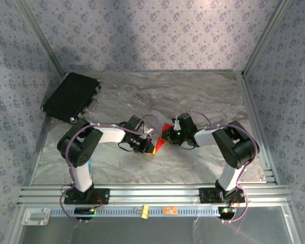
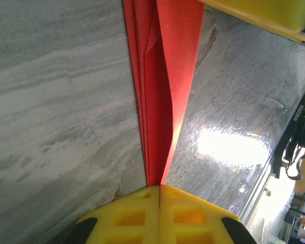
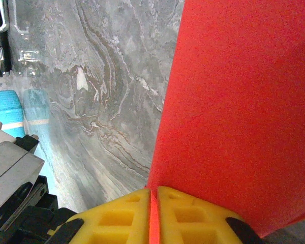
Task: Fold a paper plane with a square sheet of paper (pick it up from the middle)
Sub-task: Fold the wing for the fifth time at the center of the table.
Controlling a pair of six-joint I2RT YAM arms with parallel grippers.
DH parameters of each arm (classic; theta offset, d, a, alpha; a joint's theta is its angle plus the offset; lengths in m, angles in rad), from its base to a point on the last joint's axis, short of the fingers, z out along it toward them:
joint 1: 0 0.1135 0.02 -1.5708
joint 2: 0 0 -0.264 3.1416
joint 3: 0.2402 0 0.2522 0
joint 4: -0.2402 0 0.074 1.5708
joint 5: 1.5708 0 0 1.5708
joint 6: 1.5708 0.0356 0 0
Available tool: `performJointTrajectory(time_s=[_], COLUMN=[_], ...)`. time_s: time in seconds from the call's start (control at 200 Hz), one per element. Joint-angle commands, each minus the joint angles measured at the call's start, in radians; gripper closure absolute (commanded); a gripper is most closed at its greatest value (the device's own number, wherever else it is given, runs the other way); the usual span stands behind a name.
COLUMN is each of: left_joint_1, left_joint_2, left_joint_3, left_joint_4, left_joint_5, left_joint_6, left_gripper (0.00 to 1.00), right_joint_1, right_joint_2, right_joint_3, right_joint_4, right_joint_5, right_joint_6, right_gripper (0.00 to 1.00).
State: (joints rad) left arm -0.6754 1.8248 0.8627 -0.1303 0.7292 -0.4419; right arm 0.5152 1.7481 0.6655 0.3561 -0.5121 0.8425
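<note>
Both arms meet over the middle of the marbled worktop (image 1: 203, 96), with the red sheet of paper (image 1: 164, 133) caught between them. The left gripper (image 2: 158, 189) is pinched tight on one end of it, its yellow fingers (image 2: 127, 216) pressed together over several folded layers that run away in a narrow strip. The right gripper (image 3: 153, 194) is likewise clamped on the sheet, a thin red edge squeezed between its pads and a broad red flap spreading beyond. A black case (image 1: 71, 95) lies at the far left corner.
</note>
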Motion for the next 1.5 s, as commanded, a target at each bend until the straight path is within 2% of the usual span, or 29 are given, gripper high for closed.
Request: performJointTrajectory(time_s=[0.0, 0.055, 0.08, 0.175, 0.33, 0.385, 0.45, 0.56, 0.625, 0.68, 0.72, 0.979, 1.049, 1.134, 1.229, 1.294, 1.494], left_joint_1=[-0.005, -0.005, -0.004, -0.005, -0.005, -0.004, -0.006, -0.006, -0.005, -0.006, -0.005, -0.006, -0.006, -0.004, -0.006, -0.005, -0.011], left_joint_2=[-0.005, -0.009, -0.011, -0.012, -0.011, -0.014, -0.016, -0.019, -0.022, -0.022, -0.022, -0.085, -0.125, -0.182, -0.223, -0.224, -0.118], left_joint_3=[-0.047, -0.047, -0.046, -0.048, -0.053, -0.055, -0.06, -0.06, -0.062, -0.06, -0.06, -0.073, -0.077, -0.074, -0.048, -0.025, 0.063], left_joint_4=[-0.141, -0.144, -0.146, -0.15, -0.156, -0.154, -0.15, -0.154, -0.152, -0.154, -0.155, -0.141, -0.135, -0.118, -0.096, -0.053, 0.024], left_joint_5=[-0.058, -0.063, -0.066, -0.075, -0.082, -0.082, -0.08, -0.077, -0.079, -0.079, -0.079, -0.092, -0.1, -0.105, -0.086, -0.033, 0.098], left_joint_6=[0.01, 0.008, 0.009, 0.01, 0.011, 0.009, 0.006, 0.008, 0.007, 0.008, 0.008, -0.003, -0.007, -0.02, -0.019, -0.027, -0.062], left_gripper=[0.99, 0.87, 0.85, 0.87, 1.0, 0.99, 0.89, 0.86, 0.87, 0.97, 1.0, 1.0, 0.95, 0.95, 0.96, 0.98, 0.99], right_joint_1=[0.003, 0.003, 0.003, 0.004, 0.003, 0.003, 0.003, 0.003, 0.003, 0.003, 0.003, 0.004, 0.003, 0.003, 0.004, 0.003, 0.003], right_joint_2=[0.036, 0.035, 0.034, 0.035, 0.036, 0.036, 0.034, 0.035, 0.033, 0.033, 0.033, 0.034, 0.033, 0.032, 0.031, 0.03, 0.036], right_joint_3=[-0.033, -0.033, -0.032, -0.031, -0.032, -0.031, -0.032, -0.031, -0.033, -0.033, -0.032, -0.03, -0.032, -0.034, -0.035, -0.037, -0.04], right_joint_4=[-0.12, -0.121, -0.121, -0.119, -0.12, -0.119, -0.119, -0.12, -0.119, -0.119, -0.119, -0.118, -0.114, -0.104, -0.096, -0.088, -0.08], right_joint_5=[0.098, 0.098, 0.097, 0.098, 0.099, 0.099, 0.099, 0.099, 0.101, 0.1, 0.099, 0.098, 0.097, 0.094, 0.092, 0.092, 0.091], right_joint_6=[-0.004, -0.005, -0.004, -0.004, -0.002, -0.002, -0.002, -0.001, -0.001, -0.002, -0.001, 0.0, 0.004, 0.012, 0.019, 0.023, 0.035], right_gripper=[0.86, 0.86, 0.86, 0.86, 0.86, 0.86, 0.86, 0.86, 0.86, 0.86, 0.86, 0.86, 0.86, 0.86, 0.85, 0.85, 0.86])
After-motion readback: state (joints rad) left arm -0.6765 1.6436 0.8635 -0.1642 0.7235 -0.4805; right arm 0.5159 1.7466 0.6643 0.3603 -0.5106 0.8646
